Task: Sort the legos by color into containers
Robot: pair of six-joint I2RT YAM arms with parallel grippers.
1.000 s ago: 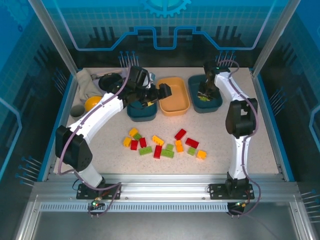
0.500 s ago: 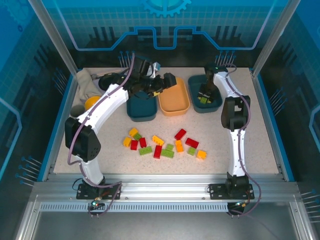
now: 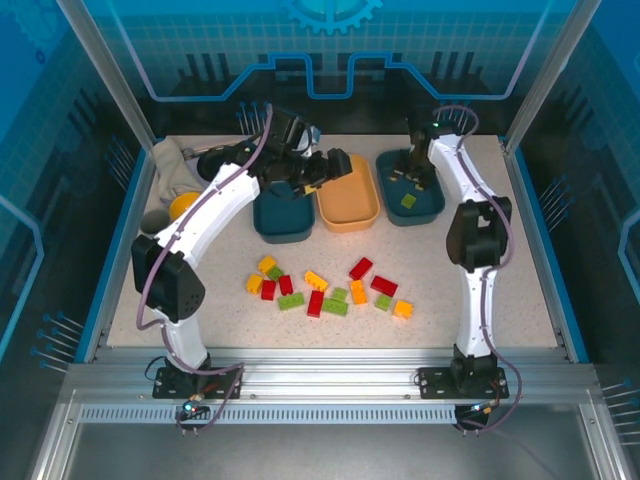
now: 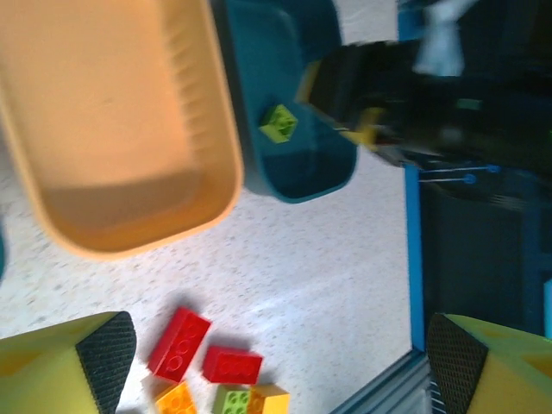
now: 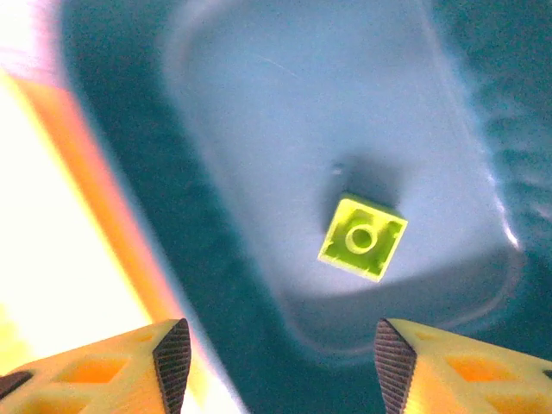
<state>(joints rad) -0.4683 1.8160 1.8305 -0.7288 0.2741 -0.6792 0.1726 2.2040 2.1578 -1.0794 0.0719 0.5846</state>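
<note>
Several red, yellow and green legos (image 3: pixel 325 290) lie scattered on the table in front of three trays. One green lego (image 3: pixel 408 202) (image 5: pixel 362 238) lies upside down on the floor of the right teal tray (image 3: pixel 432 212) (image 5: pixel 259 129). My right gripper (image 3: pixel 411 176) (image 5: pixel 276 362) hangs open above it with nothing between its fingers. My left gripper (image 3: pixel 333 168) (image 4: pixel 280 362) is open and empty, high over the left rim of the orange tray (image 3: pixel 350 224) (image 4: pixel 112 129). Its camera looks down on two red legos (image 4: pixel 178 343) and the right teal tray (image 4: pixel 297 177). The left teal tray (image 3: pixel 283 228) stands beside the orange one.
A round black dish (image 3: pixel 215 160), a yellow ball-like object (image 3: pixel 185 205), a grey cup (image 3: pixel 155 220) and a pale cloth (image 3: pixel 170 158) sit at the back left. A blue rim (image 3: pixel 535 240) borders the table.
My right gripper opened and lifted a little, leaving the green lego lying in the right teal tray. My left gripper swung from the left teal tray toward the orange tray.
</note>
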